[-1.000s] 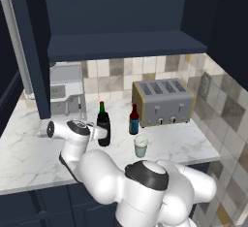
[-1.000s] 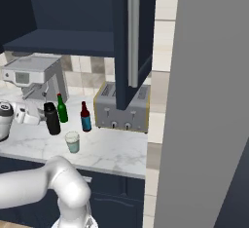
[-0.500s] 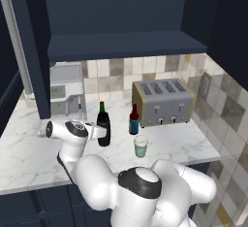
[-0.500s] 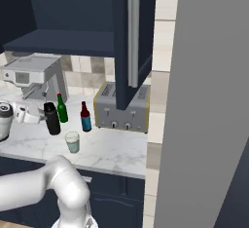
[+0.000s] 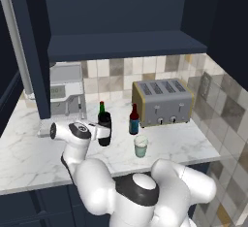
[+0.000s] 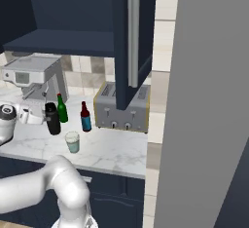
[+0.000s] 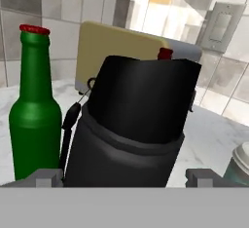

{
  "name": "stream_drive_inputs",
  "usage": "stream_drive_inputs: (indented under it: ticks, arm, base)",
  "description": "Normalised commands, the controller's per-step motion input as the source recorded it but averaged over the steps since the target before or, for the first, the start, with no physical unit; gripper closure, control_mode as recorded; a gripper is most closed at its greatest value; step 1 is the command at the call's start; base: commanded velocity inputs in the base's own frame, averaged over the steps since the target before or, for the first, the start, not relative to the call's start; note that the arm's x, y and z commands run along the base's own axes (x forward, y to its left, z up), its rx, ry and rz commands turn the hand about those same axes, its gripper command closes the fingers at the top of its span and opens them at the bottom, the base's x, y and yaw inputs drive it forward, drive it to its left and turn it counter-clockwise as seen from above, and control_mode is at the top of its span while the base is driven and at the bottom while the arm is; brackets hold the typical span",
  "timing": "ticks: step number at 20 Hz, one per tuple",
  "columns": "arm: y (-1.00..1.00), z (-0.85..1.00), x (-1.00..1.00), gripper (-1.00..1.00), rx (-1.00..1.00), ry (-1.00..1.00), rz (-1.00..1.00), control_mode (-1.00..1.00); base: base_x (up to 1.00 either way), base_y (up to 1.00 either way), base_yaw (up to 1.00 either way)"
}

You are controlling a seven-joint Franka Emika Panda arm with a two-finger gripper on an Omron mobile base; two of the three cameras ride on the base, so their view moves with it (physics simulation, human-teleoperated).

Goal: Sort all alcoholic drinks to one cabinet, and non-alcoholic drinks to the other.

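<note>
Black flask (image 7: 133,129) between open gripper (image 7: 126,176) fingertips, green bottle (image 7: 35,110) beside

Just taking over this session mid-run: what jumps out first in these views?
The black flask looms right in front of the open hand in the hand view, standing between its fingertips, with the green bottle close beside it. On the marble counter, the teal cup stands nearer the front edge and the dark bottle with the blue label before the toaster.
</note>
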Motion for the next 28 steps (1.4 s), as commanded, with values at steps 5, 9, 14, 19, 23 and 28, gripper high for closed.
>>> stream_drive_inputs:
  ticks: [5,9,14,19,23,28]
  arm:
    - [0.00,-0.02,0.19,1.00,0.00,0.01,0.00,-1.00]
    - [0.00,0.00,0.15,1.00,0.00,0.04,0.00,-1.00]
    - [0.00,0.30,-0.13,1.00,0.00,0.00,0.04,-1.00]
    - [-0.02,0.54,-0.38,1.00,0.00,0.00,0.11,-1.00]
    - [-0.20,0.54,-0.37,1.00,0.00,0.00,0.15,-1.00]
    - [-0.34,0.42,-0.36,1.00,0.00,0.00,0.20,-1.00]
  base:
    - [0.00,0.00,0.00]
    - [0.00,0.00,0.00]
    - [0.00,0.00,0.00]
    - [0.00,0.00,0.00]
    - [0.00,0.00,0.00]
    - [0.00,0.00,0.00]
